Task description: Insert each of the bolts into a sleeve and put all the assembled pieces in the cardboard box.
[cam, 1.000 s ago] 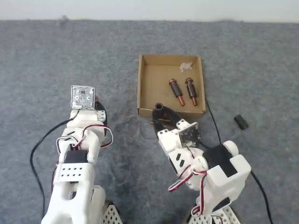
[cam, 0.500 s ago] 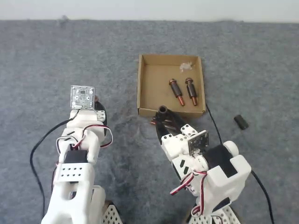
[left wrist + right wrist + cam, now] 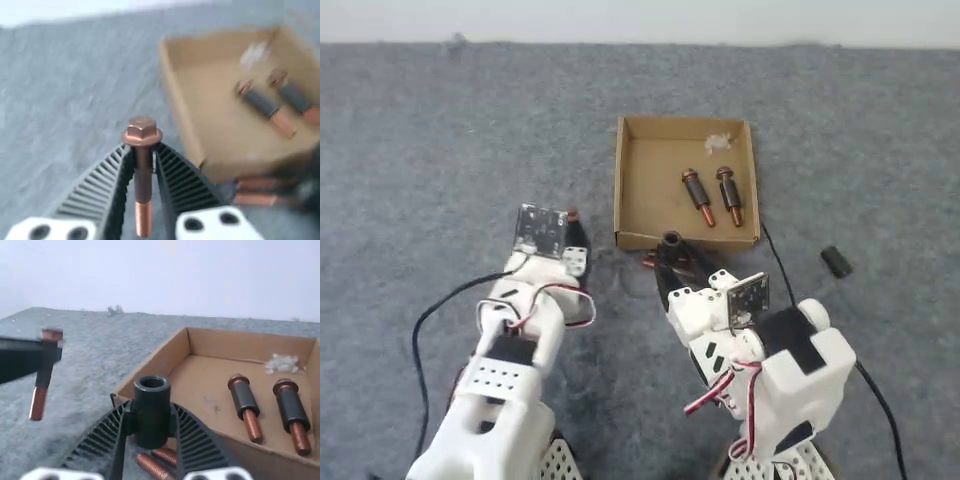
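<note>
Claw status first, from the high view. The left claw (image 3: 570,228) is clamped on a copper bolt (image 3: 572,214) at roughly 8 o'clock of the cardboard box (image 3: 618,180), near its front corner. The right claw (image 3: 672,255) pinches a black sleeve (image 3: 671,240) just off the box's 6 o'clock wall. Two assembled pieces (image 3: 697,200) lie side by side inside the box. A couple of loose bolts (image 3: 650,260) lie on the grey desk (image 3: 470,120) right by the held sleeve, and a spare sleeve (image 3: 836,261) sits well apart at 4 o'clock of the box.

Left wrist view: the fingers (image 3: 112,172) squeeze the bolt's shank just under the hex head, with the box beyond.

Right wrist view: the sleeve stands upright in the grip with its hole facing up. The left claw's bolt hangs head-up, near the sleeve but apart from it.
</note>
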Tool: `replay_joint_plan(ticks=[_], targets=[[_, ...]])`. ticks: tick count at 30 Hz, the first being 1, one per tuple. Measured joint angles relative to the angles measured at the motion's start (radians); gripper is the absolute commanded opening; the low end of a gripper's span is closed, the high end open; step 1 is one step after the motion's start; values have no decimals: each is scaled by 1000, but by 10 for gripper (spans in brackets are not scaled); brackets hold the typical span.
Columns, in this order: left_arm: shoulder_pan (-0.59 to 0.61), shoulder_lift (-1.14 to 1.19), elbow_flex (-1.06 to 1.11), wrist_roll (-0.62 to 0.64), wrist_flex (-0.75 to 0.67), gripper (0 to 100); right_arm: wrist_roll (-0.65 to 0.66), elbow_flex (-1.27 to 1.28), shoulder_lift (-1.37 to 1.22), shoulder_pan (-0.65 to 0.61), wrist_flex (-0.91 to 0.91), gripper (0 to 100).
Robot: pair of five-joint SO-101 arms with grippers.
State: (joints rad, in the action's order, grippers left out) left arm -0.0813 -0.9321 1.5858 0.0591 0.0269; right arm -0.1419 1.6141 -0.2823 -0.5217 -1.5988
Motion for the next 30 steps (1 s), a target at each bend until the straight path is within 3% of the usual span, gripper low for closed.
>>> replay_joint_plan(ticks=[6, 14, 23, 30], targets=[[-44, 0, 32, 103, -270, 13, 0, -18, -89, -2, -52, 6], [-58, 0, 32, 110, -374, 13, 0, -31, -129, -3, -72, 6], [-227, 0, -12, 110, -259, 13, 0, -31, -129, -3, -91, 6], [-351, 0, -78, 110, -258, 13, 0, -31, -129, -3, -91, 6]])
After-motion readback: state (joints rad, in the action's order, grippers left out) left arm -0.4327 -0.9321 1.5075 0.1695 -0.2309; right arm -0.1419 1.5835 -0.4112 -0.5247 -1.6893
